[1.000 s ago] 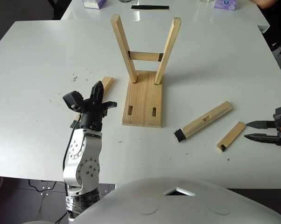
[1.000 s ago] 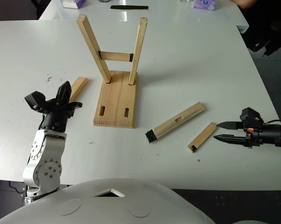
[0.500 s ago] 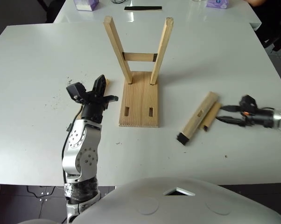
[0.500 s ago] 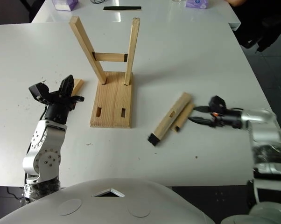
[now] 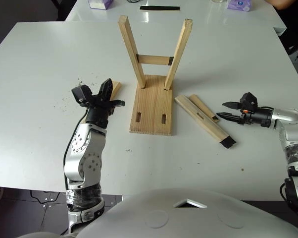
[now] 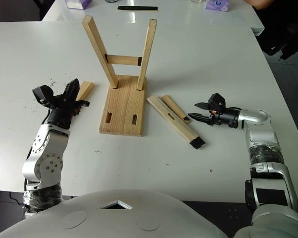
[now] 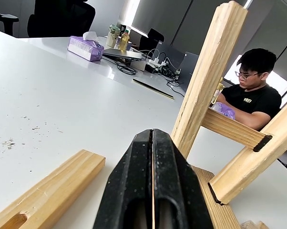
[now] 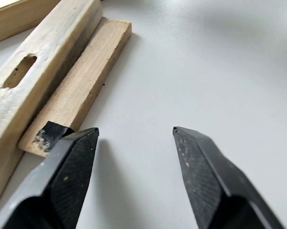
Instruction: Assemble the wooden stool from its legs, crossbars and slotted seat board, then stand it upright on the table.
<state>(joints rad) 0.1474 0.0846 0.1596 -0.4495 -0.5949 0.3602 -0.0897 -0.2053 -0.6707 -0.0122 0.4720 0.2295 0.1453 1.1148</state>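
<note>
The seat board [image 5: 151,110] lies flat at frame centre with two legs [image 5: 130,49] and a crossbar [image 5: 154,60] fitted, and two slots are empty. A loose leg [image 5: 204,120] and a short crossbar [image 5: 204,107] lie to its right, and another piece [image 5: 114,89] lies to its left. The right pincer [image 5: 228,110] gapes empty beside the short crossbar. The left pincer [image 7: 152,138] is closed on nothing. Roughly half the job seems left.

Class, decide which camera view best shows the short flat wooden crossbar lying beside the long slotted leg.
The right wrist view: the short flat wooden crossbar sits close up, with grain and black-tipped end clear. Both eye views show it whole but small, lying against the long slotted wooden leg.
</note>
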